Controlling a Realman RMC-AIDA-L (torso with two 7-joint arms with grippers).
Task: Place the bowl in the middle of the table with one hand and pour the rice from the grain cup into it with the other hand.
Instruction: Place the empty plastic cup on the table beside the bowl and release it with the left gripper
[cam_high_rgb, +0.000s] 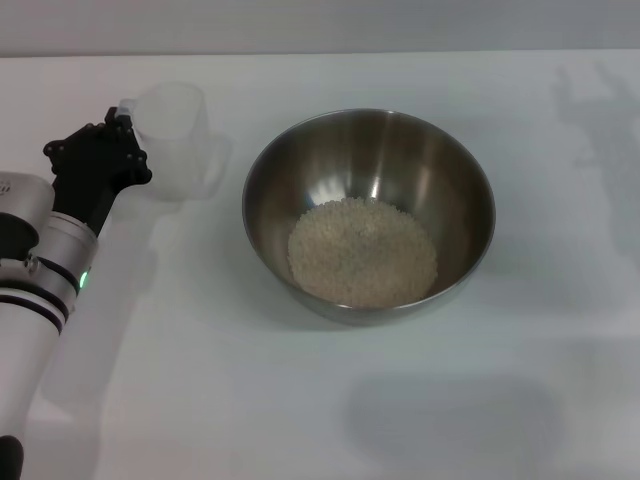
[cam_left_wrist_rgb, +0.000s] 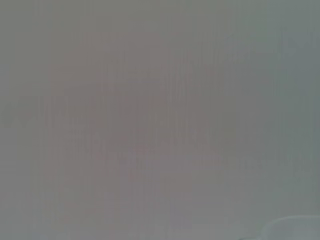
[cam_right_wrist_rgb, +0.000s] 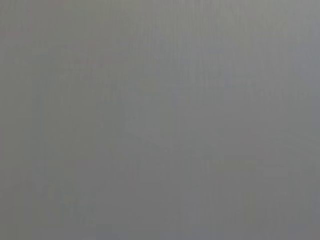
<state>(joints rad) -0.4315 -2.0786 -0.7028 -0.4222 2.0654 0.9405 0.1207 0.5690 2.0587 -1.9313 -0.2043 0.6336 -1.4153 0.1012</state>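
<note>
The steel bowl (cam_high_rgb: 463, 175) stands in the middle of the white table (cam_high_rgb: 300, 400), with a heap of rice (cam_high_rgb: 362, 252) in its bottom. The clear grain cup (cam_high_rgb: 178, 140) stands upright to the bowl's left and looks empty. My left gripper (cam_high_rgb: 116, 122) is at the cup's left side, close to its rim; it grips the cup. The left wrist view shows only plain grey with a pale curved edge (cam_left_wrist_rgb: 292, 225) in one corner. The right wrist view shows only plain grey. My right gripper is out of view.
The table's far edge (cam_high_rgb: 400, 52) runs along the back. A shadow of an arm (cam_high_rgb: 600, 120) lies on the table at the far right, and another soft shadow (cam_high_rgb: 450, 420) lies in front of the bowl.
</note>
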